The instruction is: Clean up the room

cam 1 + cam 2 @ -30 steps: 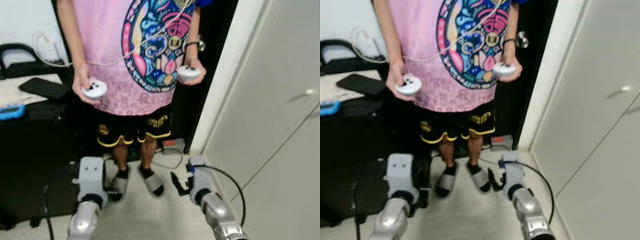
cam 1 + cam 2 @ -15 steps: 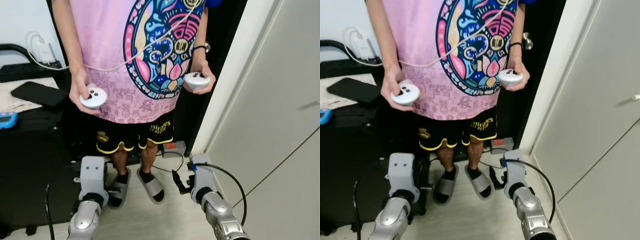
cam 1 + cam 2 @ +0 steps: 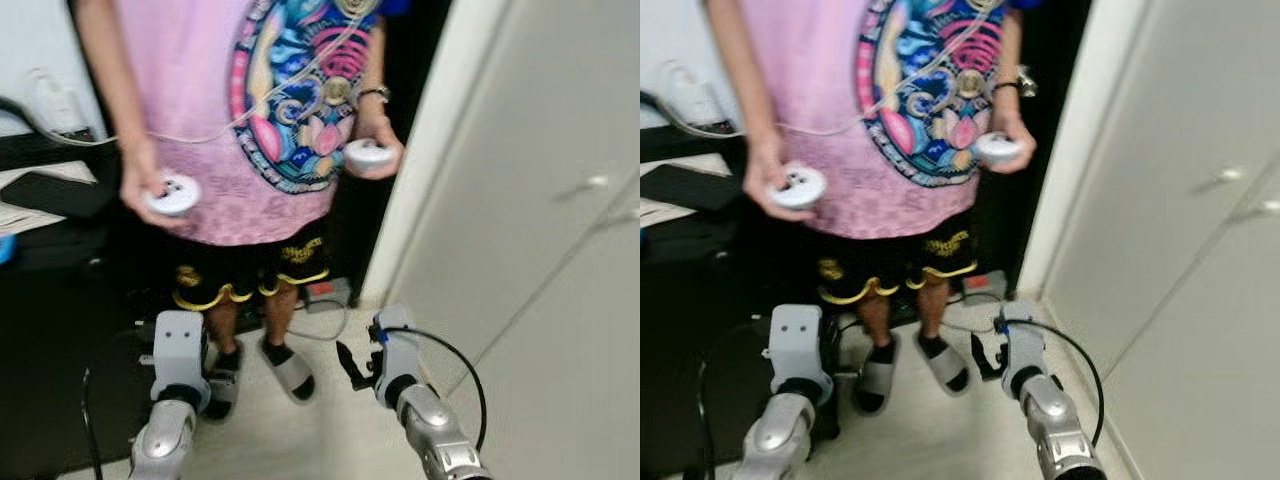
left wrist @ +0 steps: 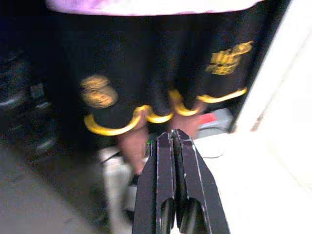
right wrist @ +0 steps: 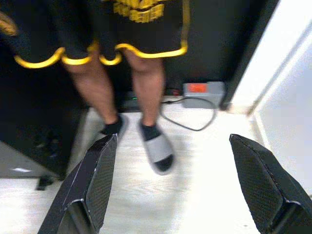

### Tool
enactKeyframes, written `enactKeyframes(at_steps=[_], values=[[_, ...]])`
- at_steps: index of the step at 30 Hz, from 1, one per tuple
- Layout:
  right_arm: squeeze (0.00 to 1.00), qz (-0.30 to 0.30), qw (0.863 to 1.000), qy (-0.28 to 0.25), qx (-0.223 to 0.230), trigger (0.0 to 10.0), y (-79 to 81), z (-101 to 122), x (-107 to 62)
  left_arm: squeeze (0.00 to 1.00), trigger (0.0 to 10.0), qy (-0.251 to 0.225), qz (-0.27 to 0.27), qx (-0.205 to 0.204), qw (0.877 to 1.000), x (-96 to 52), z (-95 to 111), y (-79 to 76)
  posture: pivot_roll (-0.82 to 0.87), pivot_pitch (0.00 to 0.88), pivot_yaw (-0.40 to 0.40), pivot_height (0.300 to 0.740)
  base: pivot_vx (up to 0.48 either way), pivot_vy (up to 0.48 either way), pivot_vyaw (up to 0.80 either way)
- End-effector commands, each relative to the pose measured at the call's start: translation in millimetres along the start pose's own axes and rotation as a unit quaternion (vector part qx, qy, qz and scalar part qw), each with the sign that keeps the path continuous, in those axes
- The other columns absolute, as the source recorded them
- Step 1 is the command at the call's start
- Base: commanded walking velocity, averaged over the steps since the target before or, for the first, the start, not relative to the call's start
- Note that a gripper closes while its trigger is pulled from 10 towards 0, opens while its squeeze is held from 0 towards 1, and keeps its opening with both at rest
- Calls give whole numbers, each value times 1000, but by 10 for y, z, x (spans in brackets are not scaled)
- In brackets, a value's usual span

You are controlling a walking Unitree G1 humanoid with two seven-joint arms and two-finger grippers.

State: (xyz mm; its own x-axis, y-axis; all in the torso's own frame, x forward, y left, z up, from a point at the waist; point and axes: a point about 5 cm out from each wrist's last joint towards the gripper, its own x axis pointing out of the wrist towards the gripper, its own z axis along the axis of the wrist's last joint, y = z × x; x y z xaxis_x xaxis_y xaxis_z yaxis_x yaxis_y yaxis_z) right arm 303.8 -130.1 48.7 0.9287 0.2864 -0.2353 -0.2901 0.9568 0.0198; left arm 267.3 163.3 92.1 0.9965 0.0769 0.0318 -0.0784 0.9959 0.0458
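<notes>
Head views blurred. White panelled cupboard doors (image 3: 560, 230) fill the robot's right side. A person in a pink patterned T-shirt (image 3: 250, 110) and black shorts with yellow trim (image 5: 122, 24) stands just ahead on the pale floor (image 5: 195, 195), a white round controller (image 3: 172, 193) in each hand. Black desk (image 3: 45, 250) at left carries a flat black phone (image 3: 50, 192) near its front edge. Left gripper (image 4: 175, 141): fingers pressed together, empty. Right gripper (image 5: 175, 185): fingers spread wide, empty. Which item needs tidying cannot be told.

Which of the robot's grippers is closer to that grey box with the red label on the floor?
Right. The right gripper hangs just short of the grey box, a little to its right; the left gripper hangs further off, beyond the person's feet.
</notes>
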Motion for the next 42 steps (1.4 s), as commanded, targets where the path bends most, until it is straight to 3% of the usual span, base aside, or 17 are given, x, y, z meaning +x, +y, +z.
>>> enactKeyframes(at_steps=[1, 42], values=[[0, 0, 1000, 7, 3, 10000, 11, -36, -12, 0, 10000, 10, 2, 4, 1000, -35, -57, 13, -29, 104, -77, 740, 0, 0, 0], [0, 8, 1000, -6, 15, 10000, 33, 0, -2, 0, 10000, 9, 9, 0, 1000, -36, -58, 29, -29, 104, -79, 740, 0, 0, 0]])
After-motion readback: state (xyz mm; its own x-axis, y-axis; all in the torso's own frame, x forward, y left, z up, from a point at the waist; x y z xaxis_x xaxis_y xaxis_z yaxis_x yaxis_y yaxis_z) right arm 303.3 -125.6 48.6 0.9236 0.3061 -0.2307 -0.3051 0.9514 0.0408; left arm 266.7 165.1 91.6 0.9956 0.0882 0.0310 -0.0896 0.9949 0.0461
